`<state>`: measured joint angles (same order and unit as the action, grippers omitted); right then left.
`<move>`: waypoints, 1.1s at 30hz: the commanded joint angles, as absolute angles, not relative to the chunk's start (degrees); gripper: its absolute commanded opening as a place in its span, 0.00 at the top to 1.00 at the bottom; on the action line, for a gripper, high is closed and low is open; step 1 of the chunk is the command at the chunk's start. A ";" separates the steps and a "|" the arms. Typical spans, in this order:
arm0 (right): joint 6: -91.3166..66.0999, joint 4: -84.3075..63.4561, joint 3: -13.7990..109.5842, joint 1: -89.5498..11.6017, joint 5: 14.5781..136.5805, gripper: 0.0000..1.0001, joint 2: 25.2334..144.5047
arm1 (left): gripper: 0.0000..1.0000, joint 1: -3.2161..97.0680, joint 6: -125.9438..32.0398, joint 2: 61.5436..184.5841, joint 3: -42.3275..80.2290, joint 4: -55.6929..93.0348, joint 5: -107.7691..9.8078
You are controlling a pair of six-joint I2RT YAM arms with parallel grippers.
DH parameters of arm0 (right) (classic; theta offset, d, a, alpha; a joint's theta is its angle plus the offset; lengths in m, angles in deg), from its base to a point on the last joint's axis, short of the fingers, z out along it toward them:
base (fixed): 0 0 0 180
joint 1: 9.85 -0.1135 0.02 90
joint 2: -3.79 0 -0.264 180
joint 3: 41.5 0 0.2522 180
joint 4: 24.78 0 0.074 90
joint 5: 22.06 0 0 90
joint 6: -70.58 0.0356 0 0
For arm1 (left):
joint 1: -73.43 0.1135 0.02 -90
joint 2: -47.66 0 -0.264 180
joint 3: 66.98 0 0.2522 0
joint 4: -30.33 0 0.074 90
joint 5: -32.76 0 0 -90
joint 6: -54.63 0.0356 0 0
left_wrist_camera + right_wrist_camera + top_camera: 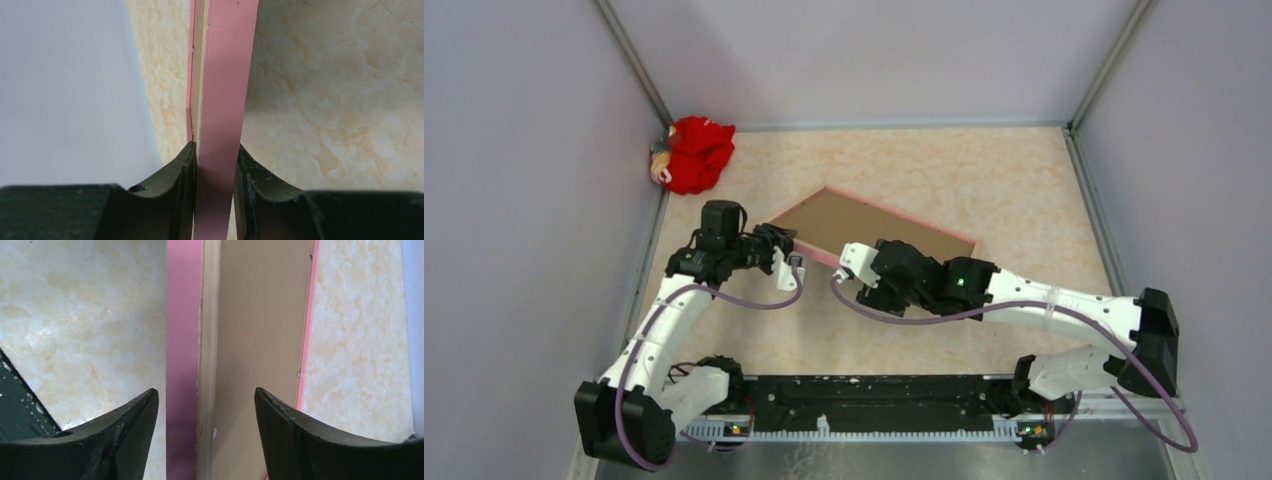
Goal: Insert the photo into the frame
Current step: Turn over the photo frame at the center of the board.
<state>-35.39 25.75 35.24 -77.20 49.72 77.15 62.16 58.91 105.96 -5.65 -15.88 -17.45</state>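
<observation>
The left claw (214, 167) is clamped on the pink rim of the frame (225, 75), apparently to steady it. The right claw (206, 400) stands apart astride the near rim, touching nothing. A brown backing board (260, 340) fills the frame, which is held tilted, back showing, with its near rim off the tabletop (984, 180). The photo is hidden, perhaps beneath the board.

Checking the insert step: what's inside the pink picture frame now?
A plain brown backing board fills the thin-rimmed pink rectangular frame. Anything under the board, the photo included, is covered and cannot be seen.

White arms (1064, 300), black joints (959, 280), purple cables (924, 318)
</observation>
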 commanded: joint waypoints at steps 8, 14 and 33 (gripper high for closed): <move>-38.96 17.82 37.63 -79.60 32.78 0.79 78.86 | 0.41 62.44 51.38 105.94 -1.25 -15.59 -13.68; -37.41 13.52 41.39 -79.52 32.39 0.90 75.58 | 0.01 62.76 42.87 105.98 2.51 -15.94 -12.81; -1.41 30.18 76.51 -39.49 86.70 0.94 97.19 | 0.01 77.18 4.43 121.41 24.90 -20.01 -3.71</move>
